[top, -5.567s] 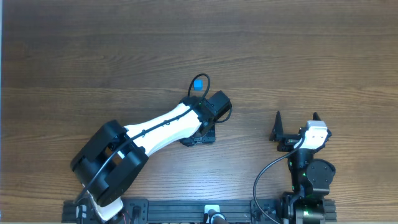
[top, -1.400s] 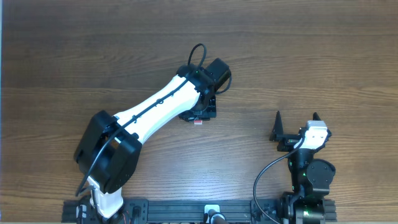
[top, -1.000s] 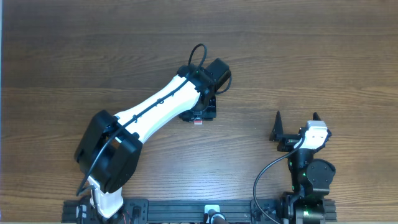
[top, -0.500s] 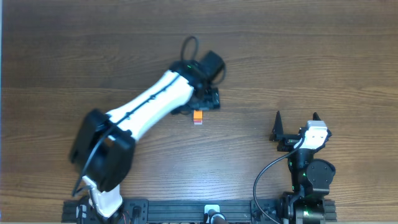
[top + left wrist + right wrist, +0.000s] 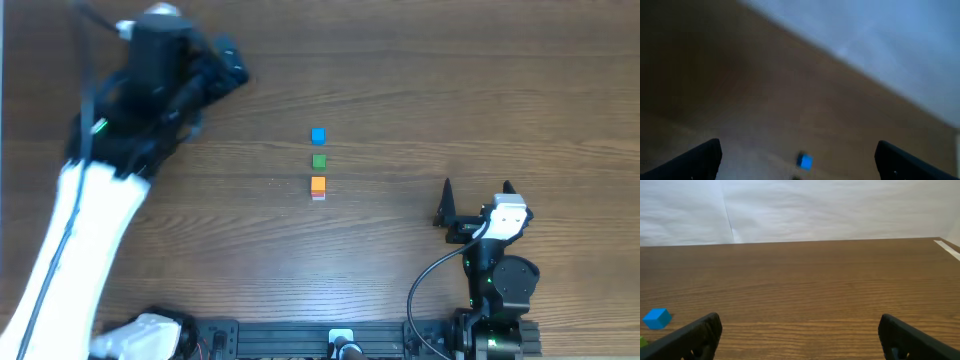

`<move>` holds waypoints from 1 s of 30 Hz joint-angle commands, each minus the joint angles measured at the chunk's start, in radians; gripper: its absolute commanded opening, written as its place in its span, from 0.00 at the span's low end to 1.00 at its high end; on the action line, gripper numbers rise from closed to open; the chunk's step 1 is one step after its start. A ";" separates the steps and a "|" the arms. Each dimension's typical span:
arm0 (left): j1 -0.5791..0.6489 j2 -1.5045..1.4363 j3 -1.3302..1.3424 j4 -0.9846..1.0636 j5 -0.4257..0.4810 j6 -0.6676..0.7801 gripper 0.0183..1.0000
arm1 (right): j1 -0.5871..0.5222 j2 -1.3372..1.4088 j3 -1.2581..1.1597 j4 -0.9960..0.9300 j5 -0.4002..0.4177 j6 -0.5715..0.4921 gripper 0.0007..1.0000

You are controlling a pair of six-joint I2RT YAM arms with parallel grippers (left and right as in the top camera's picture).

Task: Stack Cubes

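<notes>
So the left gripper (image 5: 797,145) is hanging high over the far-left part of the table (image 5: 480,80), fingers spread wide and holding nothing. The blue cube (image 5: 318,136), green cube (image 5: 319,161) and orange cube (image 5: 318,184) are sitting in a short row mid-table, not touching. The arm is probably needing a straight-down approach on green, jaws squared to its sides, steering clear of orange just beside it.
</notes>
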 commanded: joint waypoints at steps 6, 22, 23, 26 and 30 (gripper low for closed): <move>0.098 -0.429 -0.378 0.288 0.051 0.315 0.97 | -0.006 -0.010 -0.005 -0.002 -0.005 -0.002 0.99; 0.287 -1.119 -1.176 0.700 0.287 0.491 0.99 | -0.006 -0.010 -0.005 -0.002 -0.005 -0.002 0.99; 0.287 -1.130 -1.201 0.717 0.286 0.492 0.99 | -0.006 -0.010 -0.005 -0.003 -0.005 -0.002 0.99; 0.283 -1.152 -1.265 0.772 0.294 0.521 1.00 | -0.006 -0.010 -0.005 -0.002 -0.005 -0.002 0.99; 0.281 -1.164 -1.313 0.816 0.302 0.544 0.99 | -0.006 -0.010 -0.005 -0.003 -0.005 -0.002 0.99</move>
